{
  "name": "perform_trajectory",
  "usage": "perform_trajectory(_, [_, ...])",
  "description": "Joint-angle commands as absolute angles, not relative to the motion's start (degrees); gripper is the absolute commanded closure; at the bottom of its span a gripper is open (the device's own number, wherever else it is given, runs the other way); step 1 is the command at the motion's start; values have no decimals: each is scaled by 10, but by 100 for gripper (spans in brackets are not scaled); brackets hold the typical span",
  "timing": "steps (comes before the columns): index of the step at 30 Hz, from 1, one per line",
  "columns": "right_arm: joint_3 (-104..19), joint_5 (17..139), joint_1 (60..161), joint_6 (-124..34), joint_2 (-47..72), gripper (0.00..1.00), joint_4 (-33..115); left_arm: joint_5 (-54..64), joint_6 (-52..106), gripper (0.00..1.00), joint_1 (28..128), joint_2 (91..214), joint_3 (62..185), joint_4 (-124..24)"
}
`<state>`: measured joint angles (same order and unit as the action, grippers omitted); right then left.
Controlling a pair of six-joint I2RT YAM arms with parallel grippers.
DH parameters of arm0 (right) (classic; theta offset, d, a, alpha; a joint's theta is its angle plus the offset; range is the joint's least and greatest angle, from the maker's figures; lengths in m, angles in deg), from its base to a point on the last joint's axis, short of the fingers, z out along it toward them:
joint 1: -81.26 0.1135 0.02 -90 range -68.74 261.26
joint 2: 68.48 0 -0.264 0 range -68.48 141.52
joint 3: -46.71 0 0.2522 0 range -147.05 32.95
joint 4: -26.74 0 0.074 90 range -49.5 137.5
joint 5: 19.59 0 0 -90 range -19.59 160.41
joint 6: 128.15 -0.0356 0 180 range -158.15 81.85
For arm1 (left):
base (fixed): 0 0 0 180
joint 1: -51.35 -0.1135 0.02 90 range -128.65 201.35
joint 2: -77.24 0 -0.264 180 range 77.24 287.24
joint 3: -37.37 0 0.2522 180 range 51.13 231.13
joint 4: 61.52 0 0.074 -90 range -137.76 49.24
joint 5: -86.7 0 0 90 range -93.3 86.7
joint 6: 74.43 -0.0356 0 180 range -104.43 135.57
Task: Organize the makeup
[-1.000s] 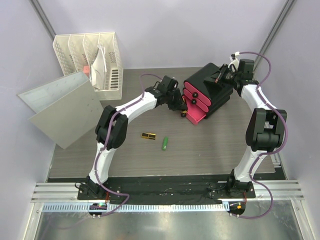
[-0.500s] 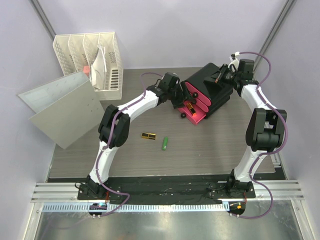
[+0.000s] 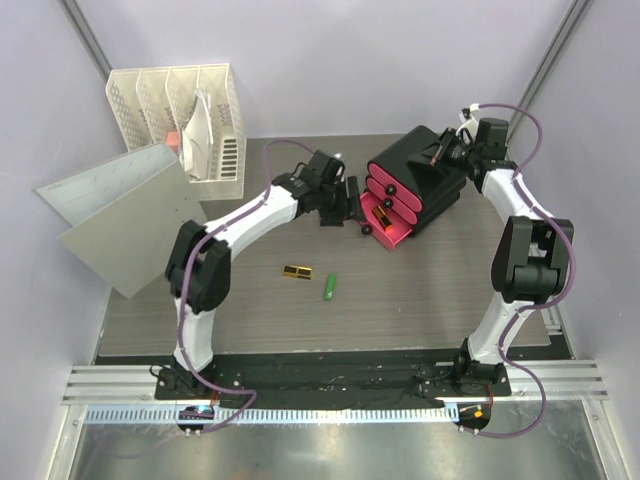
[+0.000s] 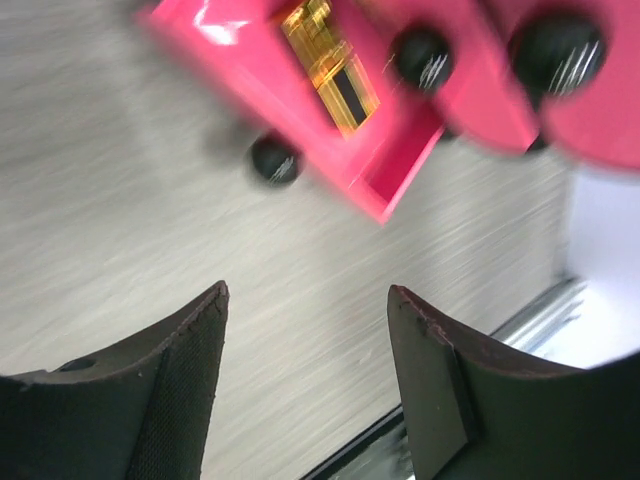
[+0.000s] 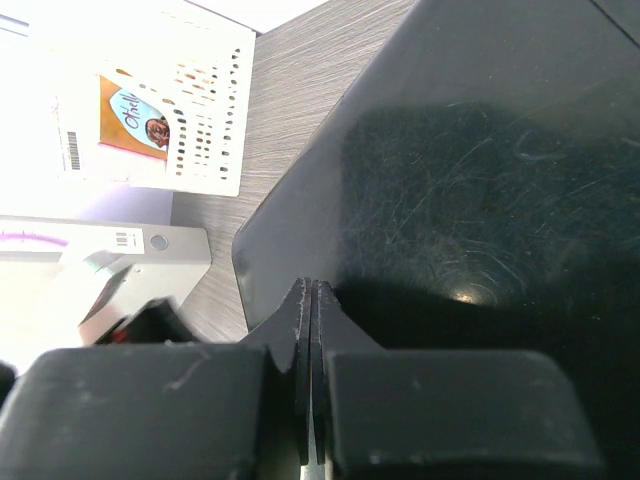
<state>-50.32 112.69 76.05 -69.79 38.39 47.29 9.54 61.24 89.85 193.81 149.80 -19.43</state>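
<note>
A gold-black lipstick (image 4: 330, 65) lies in the open pink bottom drawer (image 3: 388, 226) of the black organizer (image 3: 425, 175). My left gripper (image 3: 338, 205) is open and empty, just left of that drawer and low over the table; its fingertips (image 4: 210, 310) show bare wood between them. A second gold-black lipstick (image 3: 296, 272) and the green stick (image 3: 330, 287) lie on the table in front. My right gripper (image 3: 447, 155) is shut, its tips (image 5: 312, 290) resting on the organizer's black top (image 5: 470, 180). The other makeup is out of view.
A white file rack (image 3: 185, 115) stands at the back left, with a grey binder (image 3: 120, 215) leaning beside it. The drawer's black knob (image 4: 273, 160) sticks out toward my left gripper. A metal rail (image 3: 330, 395) runs along the near edge.
My left gripper went over the open drawer, left the lipstick in it, and has pulled back to the left, open. The right arm has not moved.
</note>
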Motion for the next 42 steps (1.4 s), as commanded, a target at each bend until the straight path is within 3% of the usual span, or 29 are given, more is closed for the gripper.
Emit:
perform_trajectory(1, [-449,1049,765,-650,445,99,641,38,508,35,896,1854,1445,-116])
perform_trajectory(11, [-447,1047,767,-649,447,99,641,8,455,34,918,1780,1330,-46])
perform_trajectory(30, [-438,1048,770,-647,445,99,641,13,457,45,1001,1911,1352,-43])
perform_trajectory(33, [-438,1048,770,-647,444,99,641,9,458,51,1001,1921,1354,-44])
perform_trajectory(36, [-437,1048,770,-646,443,99,641,14,456,70,1001,1929,1356,-44])
perform_trajectory(37, [-438,1049,770,-646,444,99,641,14,457,85,1001,1930,1359,-44])
perform_trajectory(39, [-438,1049,770,-646,444,99,641,12,457,100,1001,1928,1362,-44])
perform_trajectory(42, [-438,1049,770,-646,445,99,641,8,457,100,1001,1924,1377,-45])
